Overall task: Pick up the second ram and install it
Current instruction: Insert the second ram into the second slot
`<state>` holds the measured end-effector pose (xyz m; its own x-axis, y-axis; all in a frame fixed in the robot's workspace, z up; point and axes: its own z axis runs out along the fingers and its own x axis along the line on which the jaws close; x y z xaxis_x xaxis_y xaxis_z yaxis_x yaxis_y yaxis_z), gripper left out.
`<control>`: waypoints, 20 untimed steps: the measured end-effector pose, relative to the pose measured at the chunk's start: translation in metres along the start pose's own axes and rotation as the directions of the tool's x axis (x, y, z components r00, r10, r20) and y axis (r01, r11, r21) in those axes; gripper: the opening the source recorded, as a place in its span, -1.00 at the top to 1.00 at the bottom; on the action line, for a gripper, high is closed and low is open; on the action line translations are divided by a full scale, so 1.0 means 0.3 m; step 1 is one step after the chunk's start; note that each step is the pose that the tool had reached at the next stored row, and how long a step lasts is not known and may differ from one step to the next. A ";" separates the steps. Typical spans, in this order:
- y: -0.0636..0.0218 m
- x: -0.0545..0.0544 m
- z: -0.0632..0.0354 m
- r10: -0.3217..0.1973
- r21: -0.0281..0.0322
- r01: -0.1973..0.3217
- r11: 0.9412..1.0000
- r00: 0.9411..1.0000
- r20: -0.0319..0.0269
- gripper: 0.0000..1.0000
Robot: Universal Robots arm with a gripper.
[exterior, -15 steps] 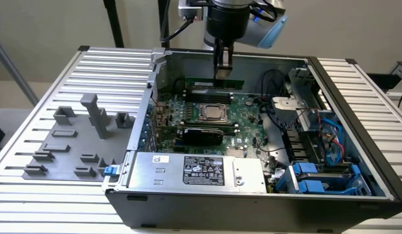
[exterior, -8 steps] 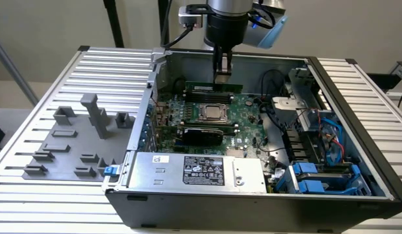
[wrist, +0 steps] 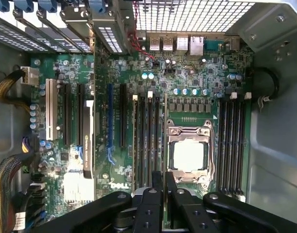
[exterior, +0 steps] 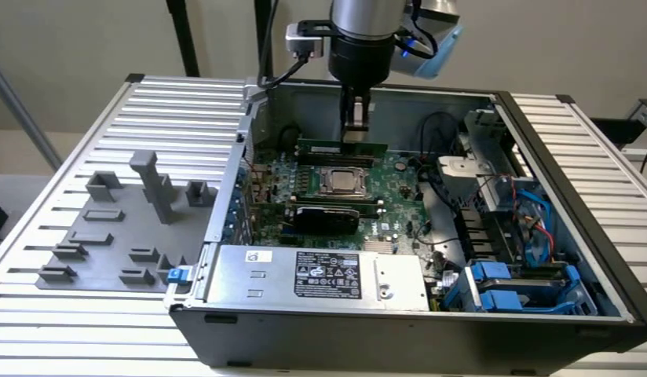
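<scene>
The second ram, a thin green stick with a pale label, hangs level inside the open computer case, just above the motherboard behind the CPU socket. My gripper comes straight down from above and is shut on the stick's upper edge. In the wrist view the stick shows edge-on as a thin pale line beside the CPU socket, over the long black memory slots. The black fingers press against it from both sides, gripper.
A grey fixture plate with upright blocks lies at the exterior view's left of the case. The power supply fills the case's near side. Blue drive carriers and cable bundles crowd the exterior view's right.
</scene>
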<state>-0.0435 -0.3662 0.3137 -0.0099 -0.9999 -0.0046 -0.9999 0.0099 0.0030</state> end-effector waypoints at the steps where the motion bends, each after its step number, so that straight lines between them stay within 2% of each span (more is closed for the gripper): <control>1: 0.001 0.000 0.007 0.000 0.000 0.000 1.000 1.000 0.000 0.73; 20: 0.002 0.007 0.121 0.000 0.000 0.000 1.000 1.000 0.000 0.73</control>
<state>-0.0442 -0.3680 0.2772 -0.0099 -0.9999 -0.0046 -0.9999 0.0099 0.0029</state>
